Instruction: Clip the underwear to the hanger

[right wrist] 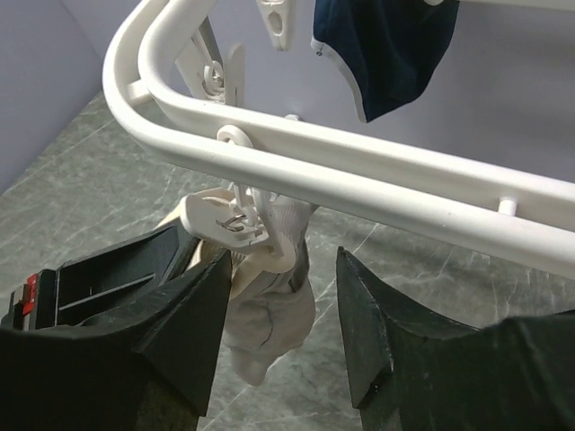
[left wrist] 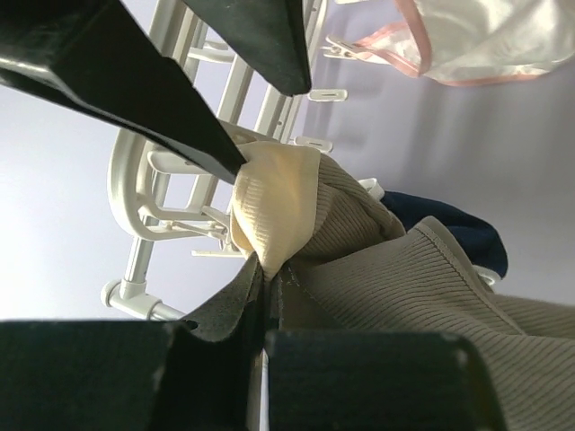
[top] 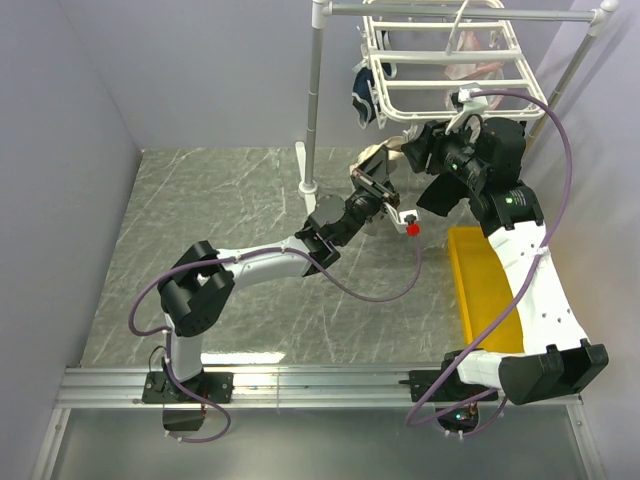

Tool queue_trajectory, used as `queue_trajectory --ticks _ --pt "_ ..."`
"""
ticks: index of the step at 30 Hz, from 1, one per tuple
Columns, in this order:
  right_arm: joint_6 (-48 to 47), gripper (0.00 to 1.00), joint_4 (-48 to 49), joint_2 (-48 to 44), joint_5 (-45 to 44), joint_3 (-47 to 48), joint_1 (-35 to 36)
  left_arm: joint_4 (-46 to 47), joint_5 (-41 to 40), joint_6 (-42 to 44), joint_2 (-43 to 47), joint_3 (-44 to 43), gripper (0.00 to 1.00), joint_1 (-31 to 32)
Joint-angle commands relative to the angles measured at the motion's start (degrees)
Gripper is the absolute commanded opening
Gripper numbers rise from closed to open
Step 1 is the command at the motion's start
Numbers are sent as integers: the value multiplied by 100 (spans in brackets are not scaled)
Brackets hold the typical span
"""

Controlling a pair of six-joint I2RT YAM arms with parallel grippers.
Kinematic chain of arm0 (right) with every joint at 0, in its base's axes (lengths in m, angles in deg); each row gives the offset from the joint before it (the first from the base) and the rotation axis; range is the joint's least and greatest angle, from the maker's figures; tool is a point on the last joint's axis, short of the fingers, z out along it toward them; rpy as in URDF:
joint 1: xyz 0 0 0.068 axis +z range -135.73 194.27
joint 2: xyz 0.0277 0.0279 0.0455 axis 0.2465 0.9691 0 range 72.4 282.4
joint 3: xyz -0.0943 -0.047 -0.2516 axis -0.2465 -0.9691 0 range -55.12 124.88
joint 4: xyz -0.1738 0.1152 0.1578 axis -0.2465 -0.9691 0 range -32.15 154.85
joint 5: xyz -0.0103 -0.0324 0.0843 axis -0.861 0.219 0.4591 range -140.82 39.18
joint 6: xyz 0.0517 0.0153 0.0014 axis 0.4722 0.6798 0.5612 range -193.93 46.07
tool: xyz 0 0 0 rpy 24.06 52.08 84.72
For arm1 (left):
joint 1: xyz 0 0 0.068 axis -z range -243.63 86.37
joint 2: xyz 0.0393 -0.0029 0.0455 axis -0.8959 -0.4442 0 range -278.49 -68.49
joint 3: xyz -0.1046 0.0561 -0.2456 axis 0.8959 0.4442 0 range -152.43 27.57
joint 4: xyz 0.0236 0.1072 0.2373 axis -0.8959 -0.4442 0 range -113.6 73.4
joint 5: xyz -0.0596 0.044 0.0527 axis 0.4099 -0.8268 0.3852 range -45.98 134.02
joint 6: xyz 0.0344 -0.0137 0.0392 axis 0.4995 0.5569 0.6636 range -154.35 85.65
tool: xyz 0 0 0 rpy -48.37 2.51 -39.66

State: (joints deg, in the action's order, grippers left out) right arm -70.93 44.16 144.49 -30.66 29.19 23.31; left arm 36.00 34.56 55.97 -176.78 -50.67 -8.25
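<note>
The taupe underwear [left wrist: 431, 287] hangs bunched under the front bar of the white hanger [right wrist: 359, 171]. My left gripper [left wrist: 267, 269] is shut on its beige waistband [left wrist: 274, 202], holding it up to the rack [top: 450, 60]. My right gripper [right wrist: 278, 269] is open, its fingers either side of a dangling white clip [right wrist: 238, 224] and the waistband fabric [right wrist: 269, 314] below it. The clip's lower end lies on the fabric; I cannot tell whether it grips it. In the top view the left gripper [top: 375, 185] and right gripper [top: 425, 150] meet below the rack's near corner.
Navy blue briefs [right wrist: 386, 49] hang from the rack, also in the top view [top: 362, 95]. A white garment with pink trim [left wrist: 467, 40] hangs further along. The grey pole stand [top: 315, 100] stands left of the rack. A yellow bin [top: 485, 285] sits by the right arm.
</note>
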Motion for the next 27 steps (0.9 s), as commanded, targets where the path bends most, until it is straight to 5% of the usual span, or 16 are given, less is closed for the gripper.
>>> queue_trajectory --ticks 1,8,20,27 --pt "51 58 3 -213 5 200 37 479 -109 -6 -148 -315 10 26" --pt "33 60 -14 -231 -91 243 28 594 -171 -76 -61 -166 46 26" --pt "-37 61 -67 -187 -390 261 -51 -284 -461 -1165 1160 1468 72 263" --pt "-247 61 -76 -239 -373 147 -69 -2303 -645 -3466 2109 1768 76 395"
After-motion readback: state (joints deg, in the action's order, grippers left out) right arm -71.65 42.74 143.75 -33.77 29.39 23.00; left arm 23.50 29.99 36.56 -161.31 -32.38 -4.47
